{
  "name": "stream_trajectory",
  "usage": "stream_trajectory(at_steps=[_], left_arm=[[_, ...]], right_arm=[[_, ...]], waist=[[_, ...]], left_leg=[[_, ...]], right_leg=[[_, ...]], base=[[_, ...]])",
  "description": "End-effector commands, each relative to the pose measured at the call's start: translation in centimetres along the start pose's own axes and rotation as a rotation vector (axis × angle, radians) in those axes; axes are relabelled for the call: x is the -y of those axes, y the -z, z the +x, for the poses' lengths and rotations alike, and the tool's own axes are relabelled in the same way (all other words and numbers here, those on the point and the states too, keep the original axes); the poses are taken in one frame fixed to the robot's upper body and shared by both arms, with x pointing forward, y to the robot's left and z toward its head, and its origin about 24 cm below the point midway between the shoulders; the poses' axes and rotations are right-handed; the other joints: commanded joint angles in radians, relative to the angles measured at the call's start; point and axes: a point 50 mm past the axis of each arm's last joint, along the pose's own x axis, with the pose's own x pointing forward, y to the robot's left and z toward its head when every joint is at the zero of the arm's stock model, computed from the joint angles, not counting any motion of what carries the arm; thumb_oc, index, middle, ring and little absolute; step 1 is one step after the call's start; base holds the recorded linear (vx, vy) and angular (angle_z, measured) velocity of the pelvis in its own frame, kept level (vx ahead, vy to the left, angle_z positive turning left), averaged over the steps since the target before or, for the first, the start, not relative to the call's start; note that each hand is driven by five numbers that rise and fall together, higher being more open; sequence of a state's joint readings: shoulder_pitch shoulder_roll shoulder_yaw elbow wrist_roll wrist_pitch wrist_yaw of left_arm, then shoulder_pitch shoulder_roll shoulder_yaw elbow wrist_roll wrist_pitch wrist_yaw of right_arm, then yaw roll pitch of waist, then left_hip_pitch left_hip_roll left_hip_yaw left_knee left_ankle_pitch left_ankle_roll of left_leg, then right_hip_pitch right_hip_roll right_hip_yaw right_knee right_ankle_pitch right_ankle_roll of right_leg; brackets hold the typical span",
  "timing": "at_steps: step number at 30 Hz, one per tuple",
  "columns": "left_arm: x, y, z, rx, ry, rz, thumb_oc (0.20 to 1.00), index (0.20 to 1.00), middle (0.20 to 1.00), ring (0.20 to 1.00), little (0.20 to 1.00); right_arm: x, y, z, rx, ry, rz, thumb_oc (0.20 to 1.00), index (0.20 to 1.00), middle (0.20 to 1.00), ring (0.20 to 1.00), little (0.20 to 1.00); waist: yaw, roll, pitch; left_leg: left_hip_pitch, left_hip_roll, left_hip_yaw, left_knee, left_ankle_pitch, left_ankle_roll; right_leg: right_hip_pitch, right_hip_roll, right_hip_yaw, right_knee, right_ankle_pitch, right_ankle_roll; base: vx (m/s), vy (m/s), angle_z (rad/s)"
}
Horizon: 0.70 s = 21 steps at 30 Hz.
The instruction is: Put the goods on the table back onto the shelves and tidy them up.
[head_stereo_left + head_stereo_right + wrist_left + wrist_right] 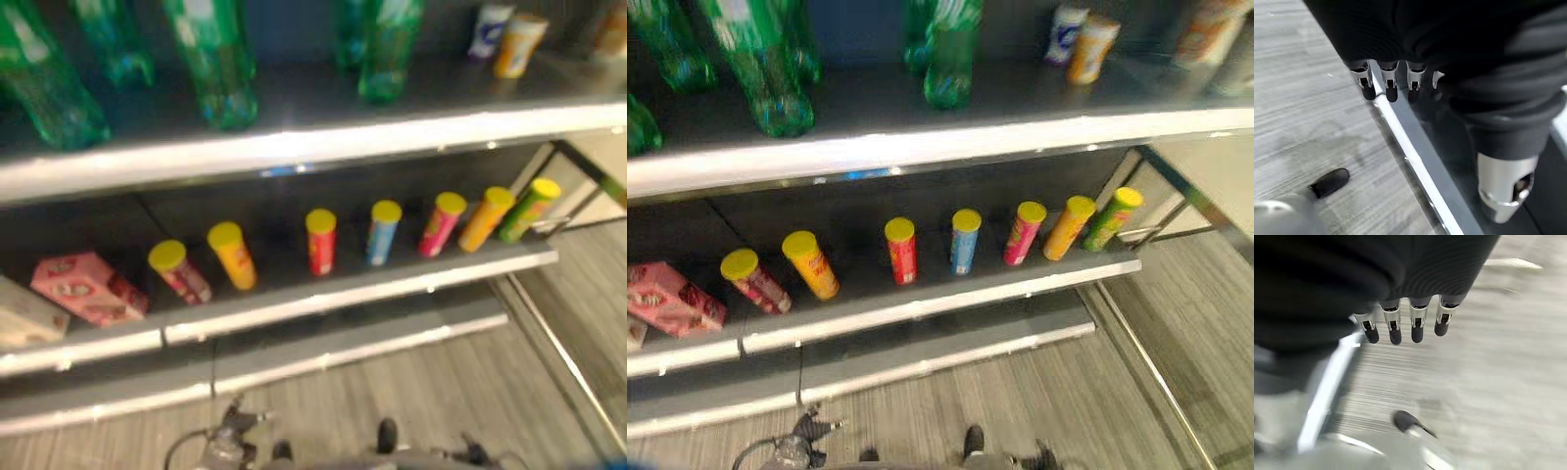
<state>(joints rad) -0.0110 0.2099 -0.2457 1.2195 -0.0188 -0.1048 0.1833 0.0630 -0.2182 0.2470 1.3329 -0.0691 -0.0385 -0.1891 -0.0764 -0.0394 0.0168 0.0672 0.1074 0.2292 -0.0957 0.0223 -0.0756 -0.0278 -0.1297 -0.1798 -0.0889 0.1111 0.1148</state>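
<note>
Fingers (1388, 85) of left hand (1415, 44), right hand (1400, 284) straight, relaxed, empty; yellow-lidded tubes (320, 241) upright on shelf (353, 294); print unreadable.

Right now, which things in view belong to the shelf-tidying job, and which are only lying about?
Job:
yellow-lidded snack tubes on the middle shelf
pink carton
green plastic bottles on the upper shelf
two cups

Not the job:
grey plank floor

Shop aisle: metal retail shelves (294, 147) stocked with green soda bottles (211, 59) above and a spaced row of yellow-lidded snack cans (320, 241) below, grey plank floor (431, 392).
</note>
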Motion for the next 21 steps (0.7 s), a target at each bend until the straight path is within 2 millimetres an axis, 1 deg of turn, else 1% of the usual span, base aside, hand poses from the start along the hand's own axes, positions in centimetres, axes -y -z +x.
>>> stream_trajectory(at_steps=[1, 2, 3, 4, 5, 6, 7, 8, 9, 10, 11, 12, 13, 14, 15, 16, 17, 18, 19, 20, 21], left_arm=[[0.0, -1.4, 0.4, 0.024, 0.052, 0.057, 1.0, 1.0, 1.0, 1.0, 1.0], [0.5, -1.5, 0.4, 0.03, 0.086, 0.09, 1.0, 1.0, 1.0, 1.0, 1.0], [1.4, -1.6, 0.3, 0.045, 0.126, 0.143, 1.0, 1.0, 1.0, 1.0, 1.0], [2.0, -1.9, 0.2, 0.062, 0.156, 0.18, 1.0, 1.0, 1.0, 1.0, 1.0], [2.1, -4.1, 0.5, 0.131, 0.159, 0.215, 1.0, 1.0, 1.0, 1.0, 1.0], [2.1, -4.1, 0.5, 0.131, 0.158, 0.215, 1.0, 1.0, 1.0, 1.0, 1.0], [1.5, -5.6, 0.7, 0.171, 0.141, 0.216, 1.0, 1.0, 1.0, 1.0, 1.0], [1.5, -5.7, 0.8, 0.171, 0.141, 0.216, 1.0, 1.0, 1.0, 1.0, 1.0], [-0.3, -8.3, 1.2, 0.222, 0.084, 0.186, 1.0, 1.0, 1.0, 1.0, 1.0], [-0.9, -8.5, 1.3, 0.225, 0.065, 0.163, 1.0, 1.0, 1.0, 1.0, 1.0], [-1.7, -8.5, 1.4, 0.215, 0.036, 0.117, 1.0, 1.0, 1.0, 1.0, 1.0], [-2.6, -7.9, 1.4, 0.19, -0.001, -0.015, 1.0, 1.0, 1.0, 1.0, 1.0], [-2.6, -7.8, 1.4, 0.188, 0.0, -0.016, 1.0, 1.0, 1.0, 1.0, 1.0], [-2.5, -7.3, 1.3, 0.182, -0.004, -0.073, 1.0, 1.0, 1.0, 1.0, 1.0], [-2.6, -6.1, 1.3, 0.145, -0.014, -0.117, 1.0, 1.0, 1.0, 1.0, 1.0], [-2.6, -4.8, 1.2, 0.112, -0.021, -0.155, 1.0, 1.0, 1.0, 1.0, 1.0], [-2.7, -4.7, 1.1, 0.11, -0.021, -0.155, 1.0, 1.0, 1.0, 1.0, 1.0], [-2.2, -1.4, 0.6, 0.026, -0.022, -0.192, 1.0, 1.0, 1.0, 1.0, 1.0], [-2.0, 0.7, 0.2, -0.036, -0.025, -0.19, 1.0, 1.0, 1.0, 1.0, 1.0], [-2.0, 0.7, 0.1, -0.038, -0.025, -0.189, 1.0, 1.0, 1.0, 1.0, 1.0], [-2.1, 1.2, 0.0, -0.051, -0.031, -0.189, 1.0, 1.0, 1.0, 1.0, 1.0]], right_arm=[[0.7, 0.1, 0.2, -0.073, 0.005, 0.234, 1.0, 1.0, 1.0, 1.0, 1.0], [0.7, 1.3, 0.0, -0.116, 0.006, 0.305, 1.0, 1.0, 1.0, 1.0, 1.0], [0.5, 1.8, -0.1, -0.131, -0.004, 0.352, 1.0, 1.0, 1.0, 1.0, 1.0], [0.6, 1.8, 0.0, -0.124, -0.004, 0.359, 1.0, 1.0, 1.0, 1.0, 1.0], [1.4, 0.6, 0.2, -0.084, 0.02, 0.353, 1.0, 1.0, 1.0, 1.0, 1.0], [1.4, 0.6, 0.2, -0.083, 0.019, 0.354, 1.0, 1.0, 1.0, 1.0, 1.0], [1.6, -0.3, 0.4, -0.057, 0.029, 0.348, 1.0, 1.0, 1.0, 1.0, 1.0], [1.6, -0.4, 0.4, -0.057, 0.029, 0.349, 1.0, 1.0, 1.0, 1.0, 1.0], [1.8, -0.3, 0.4, -0.072, 0.041, 0.329, 1.0, 1.0, 1.0, 1.0, 1.0], [1.9, -0.3, 0.4, -0.073, 0.046, 0.321, 1.0, 1.0, 1.0, 1.0, 1.0], [1.7, -0.1, 0.4, -0.081, 0.043, 0.311, 1.0, 1.0, 1.0, 1.0, 1.0], [1.5, 0.7, 0.2, -0.111, 0.045, 0.287, 1.0, 1.0, 1.0, 1.0, 1.0], [1.5, 0.8, 0.2, -0.112, 0.045, 0.285, 1.0, 1.0, 1.0, 1.0, 1.0], [1.5, 0.6, 0.3, -0.113, 0.048, 0.281, 1.0, 1.0, 1.0, 1.0, 1.0], [1.7, 0.5, 0.3, -0.122, 0.066, 0.271, 1.0, 1.0, 1.0, 1.0, 1.0], [1.8, 0.0, 0.4, -0.11, 0.076, 0.268, 1.0, 1.0, 1.0, 1.0, 1.0], [1.7, 0.1, 0.3, -0.112, 0.075, 0.266, 1.0, 1.0, 1.0, 1.0, 1.0], [1.3, -0.7, 0.4, -0.101, 0.061, 0.289, 1.0, 1.0, 1.0, 1.0, 1.0], [0.5, -1.1, 0.3, -0.093, 0.038, 0.304, 1.0, 1.0, 1.0, 1.0, 1.0], [0.5, -1.0, 0.3, -0.094, 0.038, 0.304, 1.0, 1.0, 1.0, 1.0, 1.0], [0.2, -1.3, 0.3, -0.085, 0.025, 0.304, 1.0, 1.0, 1.0, 1.0, 1.0]], waist=[[-0.033, -0.007, 0.011], [-0.054, -0.002, 0.007], [-0.078, 0.003, 0.014], [-0.099, 0.004, 0.024], [-0.146, -0.006, 0.08], [-0.143, -0.008, 0.077], [-0.157, -0.017, 0.11], [-0.155, -0.017, 0.11], [-0.136, -0.015, 0.123], [-0.123, -0.009, 0.126], [-0.1, -0.012, 0.134], [-0.063, -0.015, 0.12], [-0.059, -0.017, 0.124], [-0.038, -0.021, 0.11], [-0.012, -0.022, 0.094], [0.013, -0.024, 0.071], [0.014, -0.025, 0.073], [0.066, -0.036, 0.036], [0.084, -0.038, 0.016], [0.087, -0.037, 0.015], [0.085, -0.035, 0.009]], left_leg=[[0.019, -0.05, 0.008, 0.008, -0.067, 0.018], [0.031, -0.052, 0.021, 0.008, -0.074, 0.021], [0.038, -0.055, 0.036, 0.008, -0.081, 0.024], [0.034, -0.058, 0.053, 0.008, -0.085, 0.028], [-0.004, -0.068, 0.105, 0.008, -0.088, 0.036], [-0.008, -0.069, 0.109, 0.008, -0.086, 0.036], [-0.041, -0.063, 0.137, 0.008, -0.08, 0.035], [-0.043, -0.063, 0.139, 0.008, -0.08, 0.035], [-0.094, -0.019, 0.189, 0.008, -0.071, 0.02], [-0.111, 0.006, 0.219, 0.008, -0.047, 0.012], [-0.114, 0.036, 0.27, 0.008, -0.022, 0.005], [-0.108, 0.078, 0.369, 0.012, 0.01, 0.004], [-0.099, 0.077, 0.373, 0.011, 0.009, 0.002], [-0.09, 0.095, 0.44, 0.017, 0.018, 0.005], [-0.081, 0.101, 0.481, 0.02, 0.024, 0.007], [-0.079, 0.115, 0.524, 0.026, 0.042, 0.001], [-0.074, 0.114, 0.526, 0.025, 0.043, -0.001], [-0.07, 0.149, 0.58, 0.038, 0.081, -0.015], [-0.081, 0.197, 0.591, 0.059, 0.118, -0.037], [-0.079, 0.201, 0.593, 0.061, 0.118, -0.04], [-0.08, 0.232, 0.606, 0.072, 0.139, -0.055]], right_leg=[[0.006, -0.031, 0.041, 0.046, -0.017, 0.062], [0.007, -0.034, 0.057, 0.048, -0.014, 0.065], [0.004, -0.036, 0.073, 0.05, -0.009, 0.068], [-0.014, -0.039, 0.094, 0.053, 0.004, 0.073], [-0.135, -0.039, 0.173, 0.067, 0.091, 0.105], [-0.142, -0.039, 0.178, 0.067, 0.093, 0.105], [-0.204, -0.034, 0.196, 0.07, 0.145, 0.128], [-0.207, -0.033, 0.198, 0.07, 0.146, 0.129], [-0.235, -0.049, 0.06, 0.042, 0.118, 0.137], [-0.212, -0.077, -0.05, 0.046, 0.082, 0.124], [-0.184, -0.113, -0.149, 0.081, 0.041, 0.103], [-0.101, -0.209, -0.287, 0.154, 0.034, 0.09], [-0.097, -0.211, -0.283, 0.158, 0.031, 0.091], [-0.043, -0.277, -0.352, 0.201, 0.059, 0.099], [0.01, -0.326, -0.406, 0.222, 0.089, 0.11], [0.064, -0.365, -0.464, 0.229, 0.135, 0.129], [0.07, -0.365, -0.464, 0.222, 0.139, 0.129], [0.147, -0.4, -0.516, 0.207, 0.228, 0.147], [0.183, -0.385, -0.484, 0.183, 0.241, 0.147], [0.182, -0.381, -0.481, 0.182, 0.241, 0.147], [0.189, -0.366, -0.462, 0.17, 0.22, 0.147]], base=[[0.07, 0.074, -0.15], [0.02, 0.064, -0.15], [-0.02, 0.095, -0.3], [-0.33, 0.125, -0.42], [-0.33, 0.09, -0.52], [-0.48, 0.036, -0.85], [-0.19, -0.026, -1.18], [-0.39, -0.077, -1.64], [-0.33, -0.107, -1.34], [-0.48, -0.18, -1.59], [-0.52, -0.181, -1.42], [-0.39, -0.125, -1.65], [-0.35, -0.097, -1.48], [-0.17, -0.065, -2.08], [-0.23, -0.158, -1.94], [-0.13, -0.111, -1.82], [-0.2, -0.367, -1.32], [-0.24, -0.573, -1.49], [-0.23, -0.582, -1.69], [-0.12, -0.453, -1.68], [-0.06, -0.322, -1.85]])
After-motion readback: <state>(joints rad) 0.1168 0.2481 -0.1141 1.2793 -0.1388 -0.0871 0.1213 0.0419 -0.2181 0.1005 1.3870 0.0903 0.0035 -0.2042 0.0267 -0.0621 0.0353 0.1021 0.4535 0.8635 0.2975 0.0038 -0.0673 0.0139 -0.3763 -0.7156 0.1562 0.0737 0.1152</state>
